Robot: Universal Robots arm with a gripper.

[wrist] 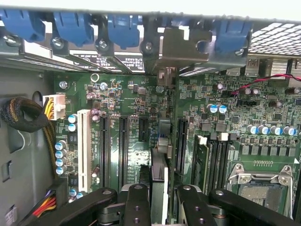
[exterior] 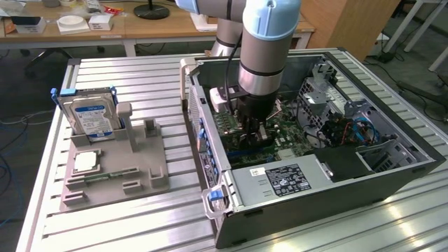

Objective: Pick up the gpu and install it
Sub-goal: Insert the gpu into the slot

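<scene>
My gripper (wrist: 160, 205) is down inside the open computer case (exterior: 392, 173), over the green motherboard (wrist: 221, 94). Its two black fingers (wrist: 136, 202) are shut on the gpu (wrist: 160, 162), which I see edge-on as a thin dark card running away from the fingers between two long black slots. The card's pale metal end bracket (wrist: 181, 44) stands at the case's rear wall, beside the blue slot latches (wrist: 124, 30). Whether the card's edge sits in a slot I cannot tell. In the exterior view the gripper (exterior: 253, 135) hangs low over the board under the arm's silver wrist.
A grey fixture (exterior: 140, 184) at the exterior view's left holds a silver hard drive (exterior: 89, 116), a processor chip (exterior: 85, 161) and a green memory stick (exterior: 110, 174). Inside the case are the power supply (exterior: 280, 179), a white slot (wrist: 84, 146), a processor socket (wrist: 257, 182) and a cable bundle (wrist: 22, 115).
</scene>
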